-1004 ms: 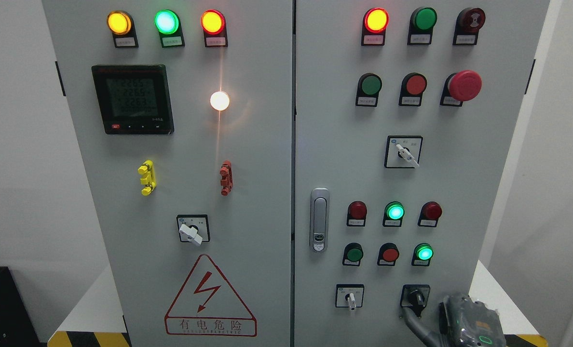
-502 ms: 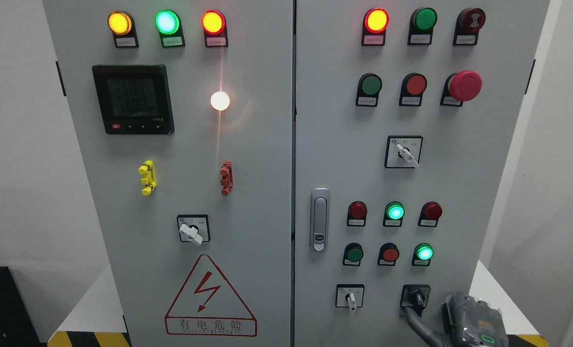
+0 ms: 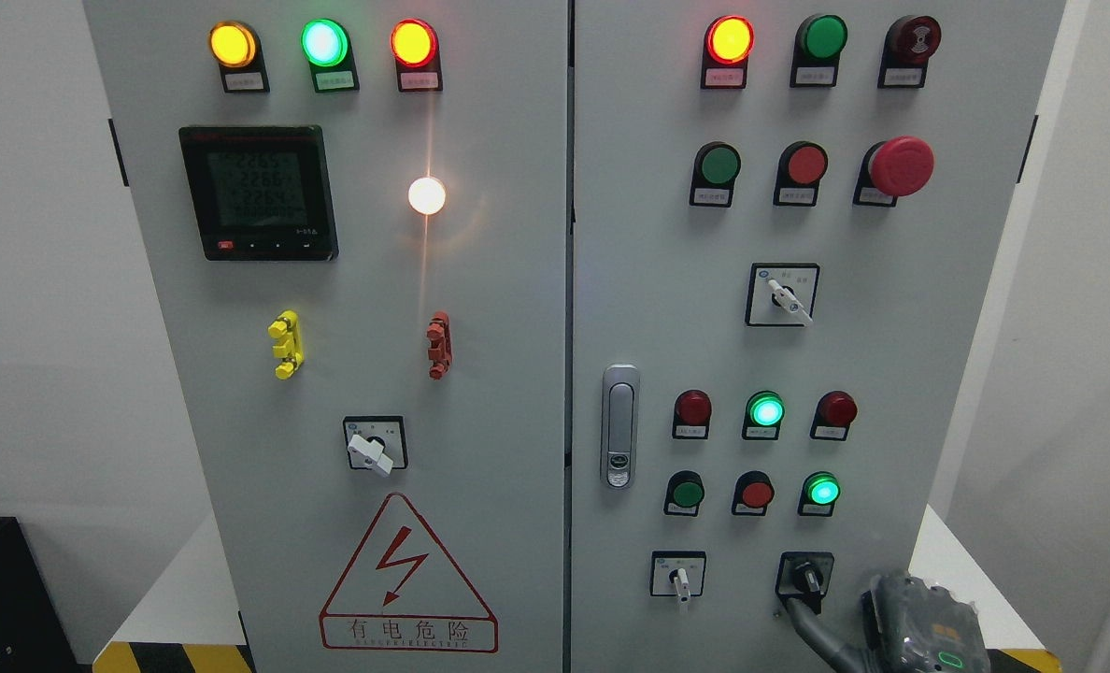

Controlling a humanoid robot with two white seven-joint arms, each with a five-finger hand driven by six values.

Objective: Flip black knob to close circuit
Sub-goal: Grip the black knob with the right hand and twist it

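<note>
Where walls (white) flank: grey cabinet (image 3: 518, 308)

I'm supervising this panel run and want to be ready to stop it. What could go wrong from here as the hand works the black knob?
1. The right hand sits low beside the black knob, with a finger reaching up to it. A one-finger contact might slip off before the knob turns.
2. The white selector is just left of the knob; a sideways slip could nudge it.
3. The hand is partly cut off by the picture's edge, so its grip is hard to verify.

White selector (image 3: 677, 580) crowds black knob (image 3: 806, 579) — right side bare.
</note>
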